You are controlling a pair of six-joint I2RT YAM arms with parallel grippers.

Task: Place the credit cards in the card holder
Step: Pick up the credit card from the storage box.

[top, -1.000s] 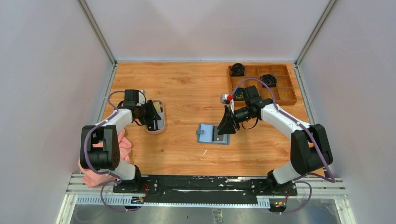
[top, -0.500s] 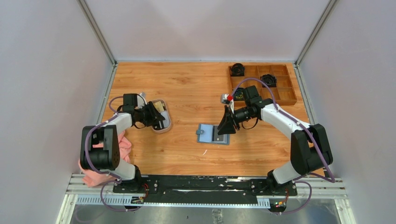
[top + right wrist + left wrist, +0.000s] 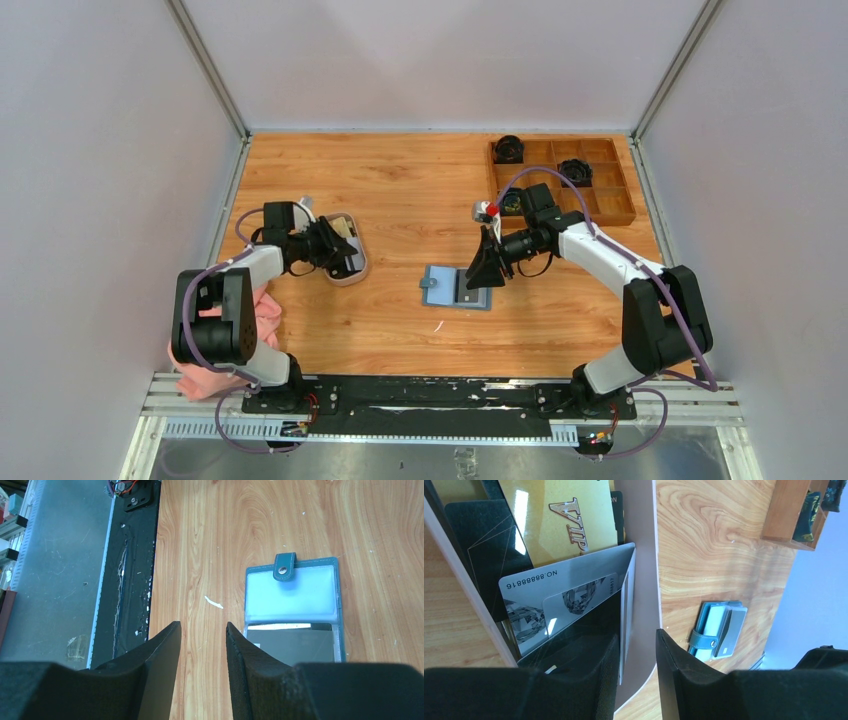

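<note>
The credit cards lie in a small oval white dish point(image 3: 358, 272) at the left: a gold VIP card point(image 3: 559, 520), a silver card point(image 3: 564, 595) and a black card point(image 3: 489, 545). My left gripper point(image 3: 636, 635) is open inside the dish point(image 3: 641, 555). The silver card's raised edge stands between its jaws, next to the left finger. The teal card holder point(image 3: 445, 285) lies open mid-table, with a dark card point(image 3: 290, 640) in one clear pocket. My right gripper point(image 3: 202, 625) is open and empty, well above the holder.
A brown wooden compartment tray point(image 3: 610, 205) with black items stands at the back right. A pink cloth point(image 3: 262, 310) lies by the left arm's base. A small white scrap point(image 3: 214, 602) lies on the wood near the holder.
My left gripper has moved right, and the dish has shifted with it. The right arm and the card holder have not moved.
</note>
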